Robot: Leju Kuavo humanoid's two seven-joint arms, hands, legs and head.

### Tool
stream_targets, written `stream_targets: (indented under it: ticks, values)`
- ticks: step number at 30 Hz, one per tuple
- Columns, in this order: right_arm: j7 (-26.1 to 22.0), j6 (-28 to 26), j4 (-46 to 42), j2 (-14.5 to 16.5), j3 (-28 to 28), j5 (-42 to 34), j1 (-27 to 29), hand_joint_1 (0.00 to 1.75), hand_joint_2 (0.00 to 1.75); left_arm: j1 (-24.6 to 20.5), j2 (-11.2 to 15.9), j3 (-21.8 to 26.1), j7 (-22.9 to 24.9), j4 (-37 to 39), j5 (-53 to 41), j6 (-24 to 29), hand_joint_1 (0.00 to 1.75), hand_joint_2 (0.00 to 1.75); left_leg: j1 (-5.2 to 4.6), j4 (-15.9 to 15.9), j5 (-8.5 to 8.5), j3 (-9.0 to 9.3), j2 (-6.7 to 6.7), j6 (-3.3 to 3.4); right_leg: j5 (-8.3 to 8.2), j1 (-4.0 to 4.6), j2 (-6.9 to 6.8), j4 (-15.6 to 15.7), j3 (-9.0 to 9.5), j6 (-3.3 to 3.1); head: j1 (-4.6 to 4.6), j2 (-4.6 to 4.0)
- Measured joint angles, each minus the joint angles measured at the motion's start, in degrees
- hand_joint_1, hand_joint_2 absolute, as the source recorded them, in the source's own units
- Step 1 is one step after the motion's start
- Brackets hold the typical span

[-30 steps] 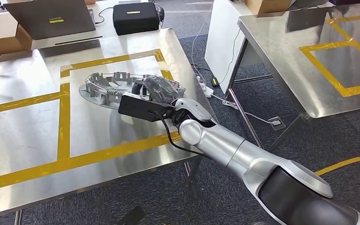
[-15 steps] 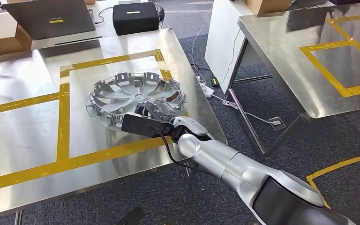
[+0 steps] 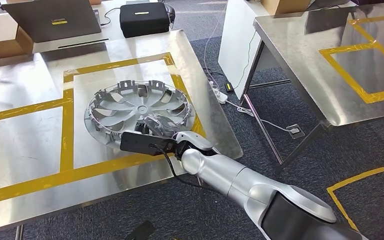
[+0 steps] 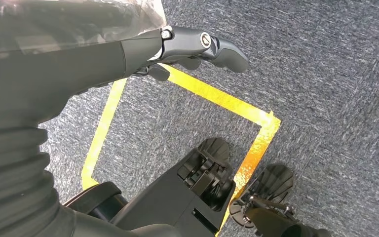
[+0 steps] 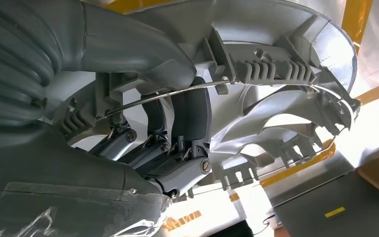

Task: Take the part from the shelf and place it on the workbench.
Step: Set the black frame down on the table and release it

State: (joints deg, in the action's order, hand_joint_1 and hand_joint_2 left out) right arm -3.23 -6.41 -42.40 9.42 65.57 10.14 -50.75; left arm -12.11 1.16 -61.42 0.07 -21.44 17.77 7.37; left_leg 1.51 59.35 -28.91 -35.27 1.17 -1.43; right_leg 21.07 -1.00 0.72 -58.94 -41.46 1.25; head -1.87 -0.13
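Note:
The part is a silver wheel cover [image 3: 130,102] over the yellow-taped square of the steel workbench [image 3: 30,140], its clip-lined inner side turned up toward me. My right hand [image 3: 156,129] grips its near rim. In the right wrist view the dark fingers [image 5: 187,128] curl over the rim of the wheel cover [image 5: 286,64], with the thumb on the other face. Whether the cover rests on the table I cannot tell. My left hand [image 4: 187,44] hangs over the carpet with its fingers stretched out and nothing in them.
A laptop [image 3: 55,17], a black case [image 3: 144,19] and a cardboard box [image 3: 0,42] stand at the bench's far edge. A second steel table [image 3: 310,60] is to the right, across a carpeted gap with a power strip [image 3: 220,95] and cables.
The right hand has drawn back toward the bench's near edge with the wheel cover. The cover has turned from nearly edge-on to showing its inner face.

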Motion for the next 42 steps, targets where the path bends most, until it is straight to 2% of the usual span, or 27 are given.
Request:
stream_targets:
  ticks: [11,21,25,37,41,42]
  values:
    - [-0.85,0.97,2.28,2.2,1.28,0.02,0.63,1.75,1.75,0.0,-0.25,0.0,0.08,0.0,-0.11,0.0,0.0,1.75,0.0,-0.01,-0.03,0.03,-0.01,-0.04,0.03,0.01,0.02,-0.01,0.0,-0.04,-0.01,0.0]
    - [-0.85,1.28,3.61,2.7,2.32,-0.04,0.87,1.75,1.75,0.01,-0.31,0.0,0.11,0.02,0.02,-0.09,0.0,1.75,0.0,-0.01,-0.04,0.04,-0.01,-0.06,0.05,0.01,0.02,-0.02,0.0,-0.04,0.0,0.0]
    - [-0.83,1.29,3.97,2.8,2.51,-0.31,0.88,0.0,0.0,0.01,-0.33,0.0,0.32,0.02,0.01,-0.08,0.0,1.75,0.0,-0.02,-0.04,0.05,-0.01,-0.06,0.05,0.01,0.02,-0.03,0.01,-0.04,0.0,0.0]
    - [-0.73,1.12,4.52,2.9,2.54,-0.79,0.89,0.0,0.0,0.13,-0.33,0.0,0.49,0.13,0.63,-0.07,0.0,1.75,0.0,-0.03,-0.04,0.09,-0.01,-0.07,0.06,0.01,0.02,-0.03,0.02,-0.05,0.0,0.0]
    - [-0.36,1.08,4.55,2.89,2.54,-0.94,0.89,0.0,0.0,0.17,-0.33,0.0,0.16,0.17,1.0,-0.07,0.0,0.0,0.0,-0.03,-0.04,0.1,-0.01,-0.07,0.08,0.01,0.02,-0.04,0.03,-0.07,-0.01,0.0]
    - [-0.27,1.07,4.55,2.88,2.54,-0.98,0.9,0.0,0.0,0.18,-0.33,0.01,0.11,0.19,1.1,-0.07,0.0,0.0,0.0,-0.03,-0.04,0.1,-0.01,-0.07,0.08,0.01,0.02,-0.04,0.03,-0.07,-0.01,0.0]
